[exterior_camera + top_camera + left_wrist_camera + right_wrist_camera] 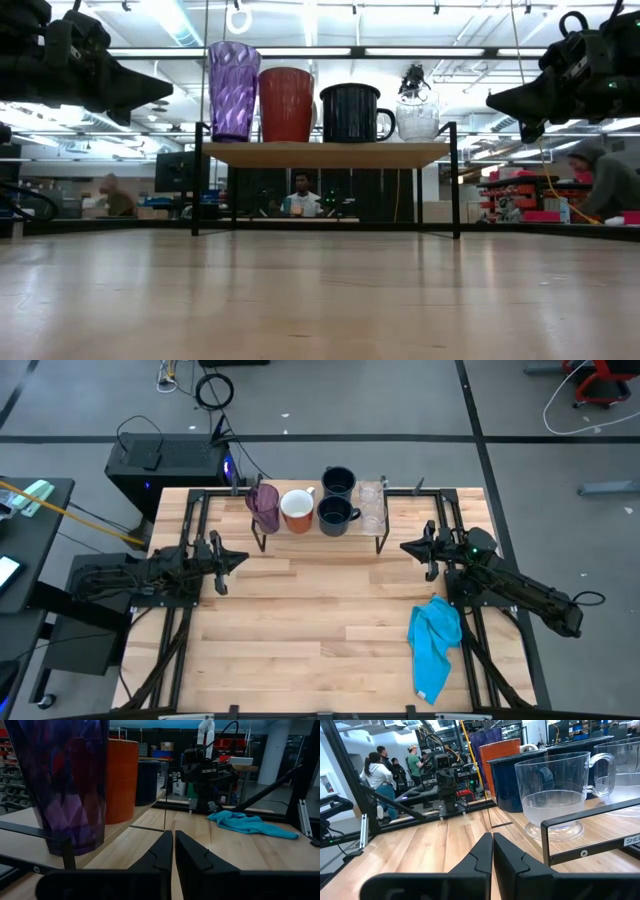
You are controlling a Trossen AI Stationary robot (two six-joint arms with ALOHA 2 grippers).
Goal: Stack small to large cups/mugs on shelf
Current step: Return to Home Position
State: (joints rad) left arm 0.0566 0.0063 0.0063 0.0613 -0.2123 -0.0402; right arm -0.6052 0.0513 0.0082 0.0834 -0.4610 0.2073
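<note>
On the light-wood shelf (pixel 325 154) at the table's far edge, a row is seen: a faceted translucent purple tumbler (pixel 233 90), an orange-brown mug (pixel 286 104), two dark navy mugs (pixel 338 482) and two clear glasses (pixel 372 505). The left gripper (pixel 173 834) and right gripper (pixel 492 836) are held empty at either side, fingers pressed together.

Purple tumbler (pixel 60 785) (left wrist view) is cropped at its rim.
</note>
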